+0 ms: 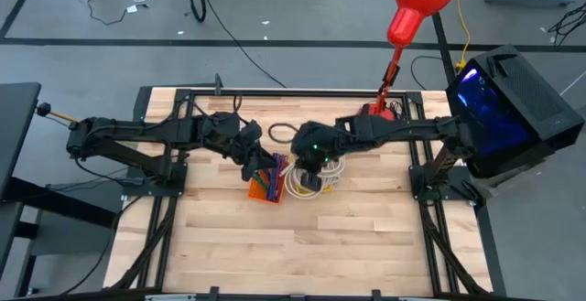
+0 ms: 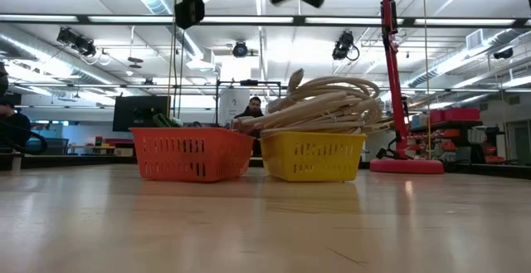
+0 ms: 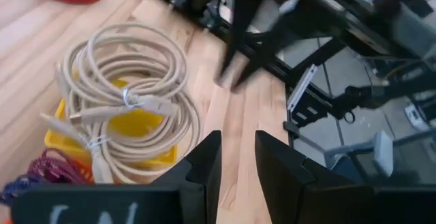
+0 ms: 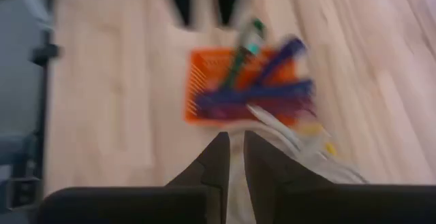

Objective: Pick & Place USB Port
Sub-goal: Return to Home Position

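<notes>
A yellow basket (image 1: 322, 185) stands mid-table and holds coiled beige USB cables (image 3: 129, 81), tied in bundles and heaped above its rim (image 2: 319, 107). Touching its left side is an orange basket (image 1: 263, 189) with purple, blue and green cables (image 4: 259, 94) in it. My left gripper (image 3: 237, 163) hovers above the orange basket, open, nothing between its fingers. My right gripper (image 4: 233, 157) hangs above the yellow basket, tipped down, its fingers a narrow gap apart and empty. Both grippers are high above the baskets in the low view.
A red stand (image 1: 380, 109) with a red lamp head rises at the table's far right edge; its base (image 2: 406, 165) sits on the wood. Bare wood lies toward the near edge. A black frame borders the table. A person sits in the room beyond.
</notes>
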### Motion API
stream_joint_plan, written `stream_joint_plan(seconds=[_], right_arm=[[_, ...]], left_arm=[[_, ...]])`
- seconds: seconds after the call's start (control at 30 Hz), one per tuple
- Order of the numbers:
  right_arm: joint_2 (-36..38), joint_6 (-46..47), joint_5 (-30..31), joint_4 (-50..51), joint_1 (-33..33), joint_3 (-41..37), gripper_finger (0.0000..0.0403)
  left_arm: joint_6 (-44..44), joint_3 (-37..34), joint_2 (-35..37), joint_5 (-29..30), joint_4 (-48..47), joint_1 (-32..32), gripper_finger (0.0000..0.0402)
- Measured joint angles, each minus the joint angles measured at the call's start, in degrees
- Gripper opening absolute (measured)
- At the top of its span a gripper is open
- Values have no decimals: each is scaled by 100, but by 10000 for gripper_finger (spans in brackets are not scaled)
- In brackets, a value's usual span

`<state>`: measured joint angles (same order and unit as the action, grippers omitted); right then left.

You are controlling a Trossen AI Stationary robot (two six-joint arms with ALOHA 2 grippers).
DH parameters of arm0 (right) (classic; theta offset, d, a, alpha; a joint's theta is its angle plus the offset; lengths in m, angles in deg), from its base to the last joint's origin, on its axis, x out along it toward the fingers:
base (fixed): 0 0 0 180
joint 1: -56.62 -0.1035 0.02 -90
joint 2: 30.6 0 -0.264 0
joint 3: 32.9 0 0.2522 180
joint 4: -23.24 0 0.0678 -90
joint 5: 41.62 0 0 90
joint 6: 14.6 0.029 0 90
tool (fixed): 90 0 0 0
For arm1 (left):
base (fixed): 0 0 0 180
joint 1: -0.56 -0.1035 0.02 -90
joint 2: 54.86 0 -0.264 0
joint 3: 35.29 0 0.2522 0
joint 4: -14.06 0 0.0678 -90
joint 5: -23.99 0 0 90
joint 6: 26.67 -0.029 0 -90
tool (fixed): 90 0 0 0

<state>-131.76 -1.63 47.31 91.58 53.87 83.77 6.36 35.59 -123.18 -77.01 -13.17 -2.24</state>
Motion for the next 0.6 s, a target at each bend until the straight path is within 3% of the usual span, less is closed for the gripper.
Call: stream_joint_plan(seconds=[0.17,0.43,0.6], right_arm=[[82,141,334,-720,-384,0,47],[702,438,1383,-1046,-937,2,47],[1280,521,1954,-1236,-1182,-375,47]], left_arm=[[-518,-2,452,-48,-275,-65,95],[-820,0,2084,844,-1352,27,74],[-793,4,2852,1021,-1915,293,69]])
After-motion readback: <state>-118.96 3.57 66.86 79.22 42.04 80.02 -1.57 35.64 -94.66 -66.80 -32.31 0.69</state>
